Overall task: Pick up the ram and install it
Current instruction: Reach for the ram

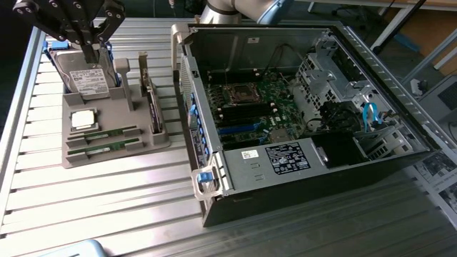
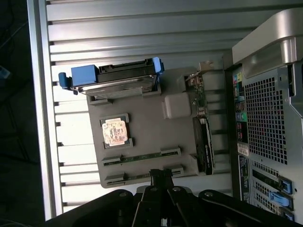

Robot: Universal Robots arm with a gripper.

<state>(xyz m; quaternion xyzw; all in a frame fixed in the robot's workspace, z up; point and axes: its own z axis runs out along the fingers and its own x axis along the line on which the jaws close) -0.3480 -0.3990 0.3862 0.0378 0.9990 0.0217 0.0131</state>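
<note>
Currently the gripper (image 1: 95,56) is hanging closed and gripping nothing, above the hard drive (image 1: 89,79) at one end of the grey holder (image 1: 117,115) on the bench (image 1: 107,203). The ram (image 1: 107,134) is lying in a slot at the holder's opposite end, with its twin (image 1: 111,146) sitting in the slot just beside it. Both are well apart from the gripper. A square CPU (image 1: 82,119) is resting between drive and sticks. The open computer case (image 1: 300,187) is standing to the exterior view's right of the holder.
</note>
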